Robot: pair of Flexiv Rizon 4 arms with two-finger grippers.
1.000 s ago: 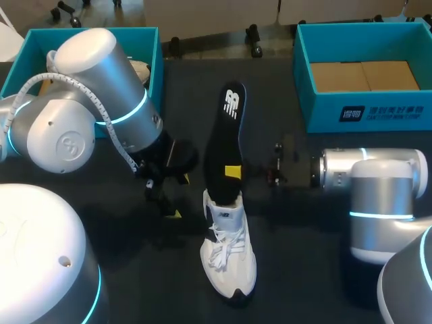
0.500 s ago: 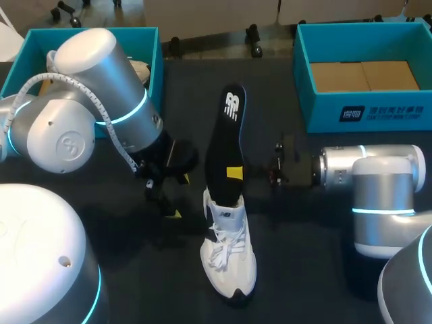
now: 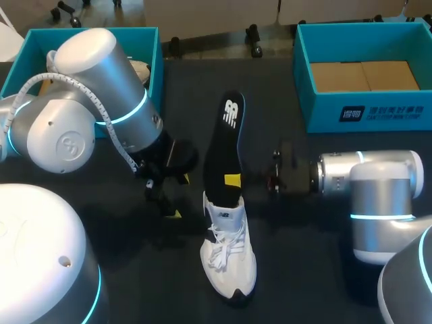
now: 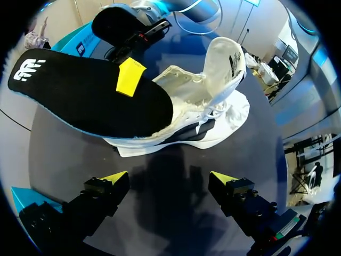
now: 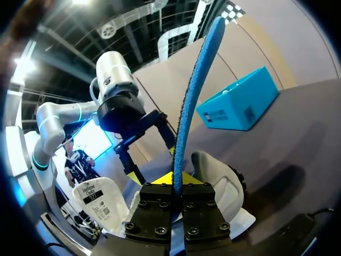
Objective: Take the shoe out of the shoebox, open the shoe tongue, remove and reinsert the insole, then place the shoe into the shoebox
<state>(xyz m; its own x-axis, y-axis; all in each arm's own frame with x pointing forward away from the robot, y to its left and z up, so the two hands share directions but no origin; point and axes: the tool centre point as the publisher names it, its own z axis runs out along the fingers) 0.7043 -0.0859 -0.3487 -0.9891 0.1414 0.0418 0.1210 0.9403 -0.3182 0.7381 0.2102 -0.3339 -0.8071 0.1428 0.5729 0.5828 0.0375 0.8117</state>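
"Near the middle of the surface, toward its front edge, what was the state of the work?"

"The white shoe (image 3: 228, 253) lay on its sole, toe toward the front edge. The black insole (image 3: 226, 145) had one end inside the shoe's opening, and the rest slanted out toward the far edge. The right hand (image 3: 233, 181) pinched the insole by its side edge, close to the opening. The left hand (image 4: 168, 178) hung with fingers spread, holding nothing, beside the shoe and apart from it. The shoebox (image 3: 378, 113) stood at the far right corner."

"How was the step best done?"

"The step was judged to be passing the insole through the opening. Removal or reinsertion could not be told. The advised travel ran along the shoe's length, never across it. The insole looked thin and flexible, so a sideways pull would probably have bent it. The shoe lay unbraced and could have dragged, so steadying its heel with the left hand first was advisable."
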